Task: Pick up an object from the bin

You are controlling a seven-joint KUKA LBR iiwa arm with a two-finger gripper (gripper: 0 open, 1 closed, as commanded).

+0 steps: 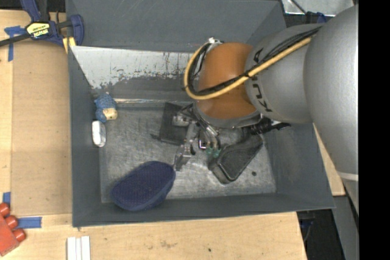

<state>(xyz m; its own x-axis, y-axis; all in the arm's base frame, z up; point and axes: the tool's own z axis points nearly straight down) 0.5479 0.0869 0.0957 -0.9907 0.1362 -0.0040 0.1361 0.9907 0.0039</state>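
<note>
Hand (190,149) low in bin (82,155) centre, btwn black pad (239,158) & blue oval pouch (143,186); I can't tell its opening; nxt: grip, lift

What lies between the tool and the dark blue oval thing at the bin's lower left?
Nothing visible. The tool is off the upper right end of the dark blue oval thing, only bare bin floor between; the black flat piece lies behind the tool, off that line.
</note>
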